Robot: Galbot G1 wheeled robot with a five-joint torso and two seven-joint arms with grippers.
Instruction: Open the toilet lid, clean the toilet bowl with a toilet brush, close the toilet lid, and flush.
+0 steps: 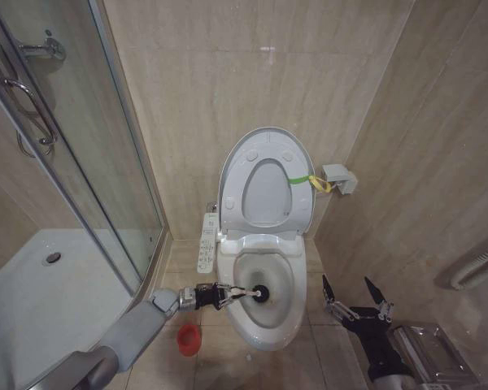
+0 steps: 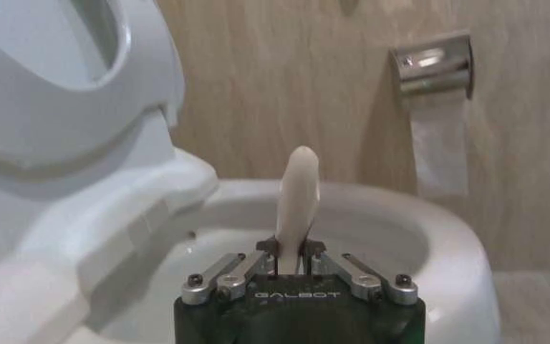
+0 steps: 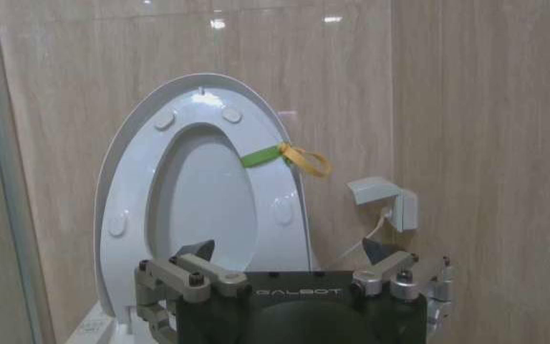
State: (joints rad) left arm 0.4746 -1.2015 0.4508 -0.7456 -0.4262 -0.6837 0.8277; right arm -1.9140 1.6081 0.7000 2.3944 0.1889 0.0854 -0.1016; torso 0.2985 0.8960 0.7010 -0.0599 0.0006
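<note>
The left end effector [image 1: 225, 295] is clamped on the toilet brush [image 1: 250, 292], whose head sits inside the toilet bowl [image 1: 289, 321]. The thin handle could twist in that grip, flicking water over the rim (lid and seat stand upright behind). The right end effector [image 1: 356, 297] hangs spread beside the bowl.

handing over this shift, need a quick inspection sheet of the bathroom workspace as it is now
surface: beige tiled floor around the toilet.
job's things: toilet lid raised against the wall, green strap at its edge; toilet brush with its head inside the toilet bowl; red cup holder on the floor beside the bowl.
clutter: nothing seen.
grippers: left gripper shut on the brush handle; right gripper open, idle right of the bowl.
cables: thin cord from the wall box.
surroundings: glass shower door, paper holder.
</note>
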